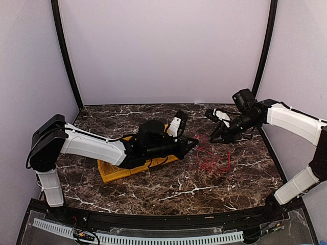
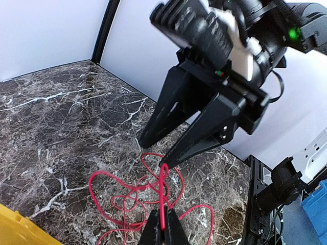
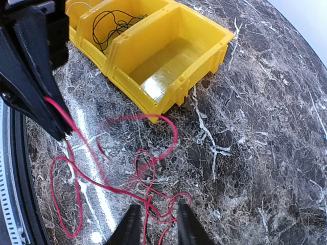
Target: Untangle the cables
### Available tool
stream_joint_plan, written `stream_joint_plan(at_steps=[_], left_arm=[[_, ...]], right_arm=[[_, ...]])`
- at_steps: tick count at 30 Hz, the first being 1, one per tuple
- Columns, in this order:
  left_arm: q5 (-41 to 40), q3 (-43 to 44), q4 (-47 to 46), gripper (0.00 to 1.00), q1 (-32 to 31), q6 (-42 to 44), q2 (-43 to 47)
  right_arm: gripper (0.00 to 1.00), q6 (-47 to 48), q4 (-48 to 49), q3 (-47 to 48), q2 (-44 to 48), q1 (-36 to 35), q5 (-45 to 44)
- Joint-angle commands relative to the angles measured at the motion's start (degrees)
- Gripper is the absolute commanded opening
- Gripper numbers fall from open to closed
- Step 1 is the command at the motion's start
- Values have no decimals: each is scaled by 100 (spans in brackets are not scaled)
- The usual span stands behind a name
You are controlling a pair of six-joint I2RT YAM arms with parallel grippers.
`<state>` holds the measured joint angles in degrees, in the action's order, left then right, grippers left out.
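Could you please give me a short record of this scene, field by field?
left gripper: shut on the red cable, holding one strand up off the table
right gripper: open, high above the table, nothing between its fingers
red cable: loose tangle on the marble table, beside the bins
black cable: coiled inside the second yellow bin
nearest yellow bin: empty
arms: grippers face each other closely over the red cable
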<state>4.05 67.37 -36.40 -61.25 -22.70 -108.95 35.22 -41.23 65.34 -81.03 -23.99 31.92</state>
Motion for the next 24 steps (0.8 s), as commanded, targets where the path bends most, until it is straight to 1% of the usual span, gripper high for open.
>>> stream_joint_plan(at_steps=[1, 5, 7, 11, 13, 15, 18, 20, 21, 22, 23, 24], left_arm=[[-213, -415, -606, 0, 43, -218, 686], [-291, -637, -728, 0, 48, -316, 821], [-301, -685, -755, 0, 52, -348, 852], [-282, -744, -830, 0, 52, -388, 901], [-269, -743, -841, 0, 52, -382, 920], [-283, -740, -830, 0, 52, -364, 938], [-306, -748, -813, 0, 52, -354, 968], [-324, -779, -822, 0, 52, -369, 1002], [-325, -787, -831, 0, 52, -374, 1009], [-333, -794, -828, 0, 52, -370, 1029], [-329, -799, -808, 0, 52, -368, 1040], [-327, -808, -796, 0, 52, -363, 1070]], right_arm=[[38, -162, 319, -113, -272, 189, 150], [51, 161, 229, -175, -351, 195, 681], [56, 297, 230, -225, -404, 191, 850], [58, 332, 363, -212, -665, 185, 1074], [60, 427, 277, -123, -882, 186, 1457], [64, 595, 68, 22, -1151, 148, 1831], [67, 755, -34, 123, -1529, 115, 2190], [64, 587, 184, 89, -1667, 105, 2286], [60, 499, 290, 85, -1731, 105, 2344], [53, 411, 386, 96, -1792, 107, 2394], [39, 336, 445, 113, -1846, 105, 2422], [21, 244, 504, 126, -1883, 109, 2368]])
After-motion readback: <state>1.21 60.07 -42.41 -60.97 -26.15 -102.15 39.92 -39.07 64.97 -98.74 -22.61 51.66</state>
